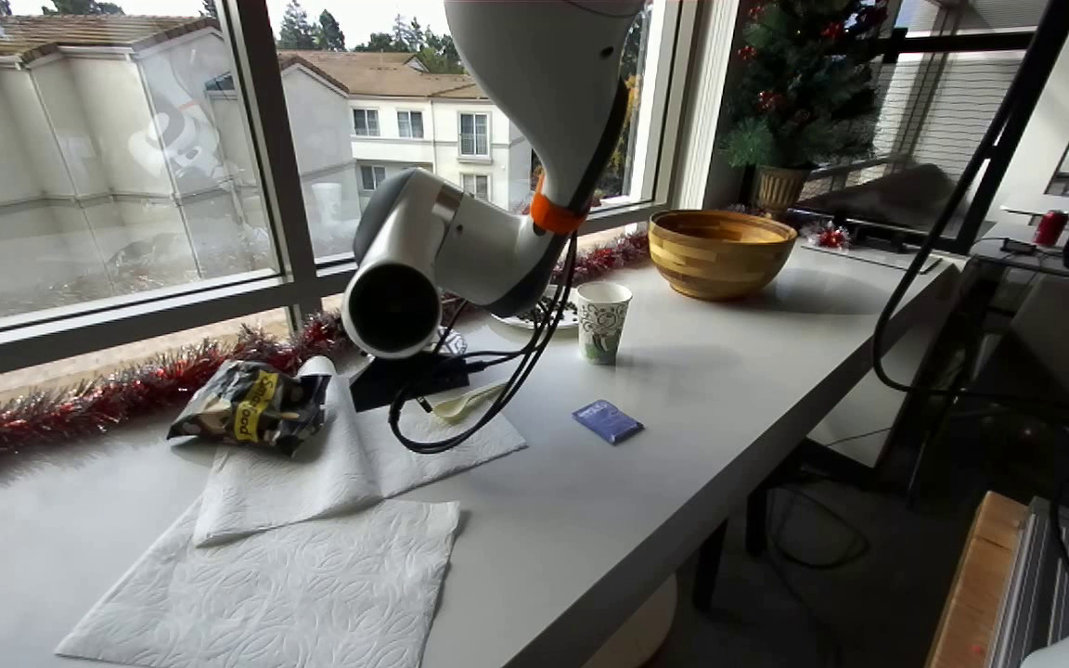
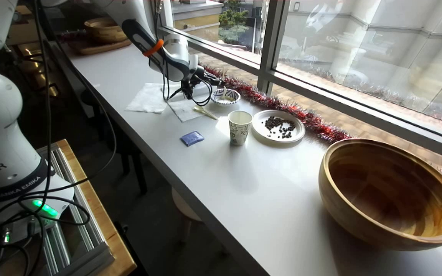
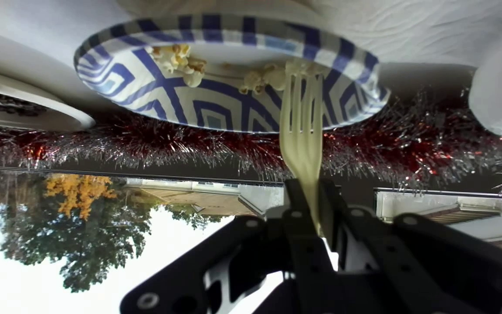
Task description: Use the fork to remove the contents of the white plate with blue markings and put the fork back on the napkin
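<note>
Cream plastic fork (image 3: 302,144) over loose popcorn (image 3: 265,78): spills the likely trouble

The Robotiq gripper (image 3: 311,187) is closed on the fork, pinching its shaft, and the tines reach into the blue-patterned white bowl (image 3: 216,104), the task's plate, where they overlap a few pieces. Whether those are pierced or only covered cannot be told.

Spilling seems the chief risk: the popcorn looks light and loose, so a shallow scoop may just push it along or over the rim. Pressing hard on the wall could slide or tip the bowl, which looks like thin paper. If the tines catch, the narrow shaft may swivel in the grip. Low-hanging cables (image 1: 425,452) might drag on the spoon (image 2: 205,112), which lies partly on what seems to be the napkin (image 2: 184,111), where the task wants the fork put back.

Only the wrist view shows tines and popcorn clearly, with a second clump lying apart from the fork. In an exterior view the fork's handle (image 2: 224,73) stands upright above the gripper, an end that the wrist view hides. In an exterior view the arm (image 1: 488,250) blocks most of the bowl, yet a black-and-yellow snack bag (image 1: 251,408) shows that no other view gives.
</note>
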### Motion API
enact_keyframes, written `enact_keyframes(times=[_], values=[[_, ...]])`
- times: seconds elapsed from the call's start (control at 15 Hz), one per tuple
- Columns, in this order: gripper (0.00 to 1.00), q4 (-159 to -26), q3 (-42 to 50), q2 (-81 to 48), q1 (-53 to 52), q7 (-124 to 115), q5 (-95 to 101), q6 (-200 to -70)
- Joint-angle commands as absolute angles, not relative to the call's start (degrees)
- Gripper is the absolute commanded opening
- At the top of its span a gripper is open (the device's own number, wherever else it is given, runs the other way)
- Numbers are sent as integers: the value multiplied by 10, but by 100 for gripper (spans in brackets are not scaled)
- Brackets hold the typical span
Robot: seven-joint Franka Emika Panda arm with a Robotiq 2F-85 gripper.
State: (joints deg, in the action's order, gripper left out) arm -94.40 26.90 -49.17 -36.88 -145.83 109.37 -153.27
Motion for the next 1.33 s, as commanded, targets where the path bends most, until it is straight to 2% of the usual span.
enact_keyframes(times=[0.0, 1.27], values=[[3, -953, 271, -488, -372, -1486, 1119, -1531], [3, -938, 260, -512, -363, -1472, 1111, -1550]])
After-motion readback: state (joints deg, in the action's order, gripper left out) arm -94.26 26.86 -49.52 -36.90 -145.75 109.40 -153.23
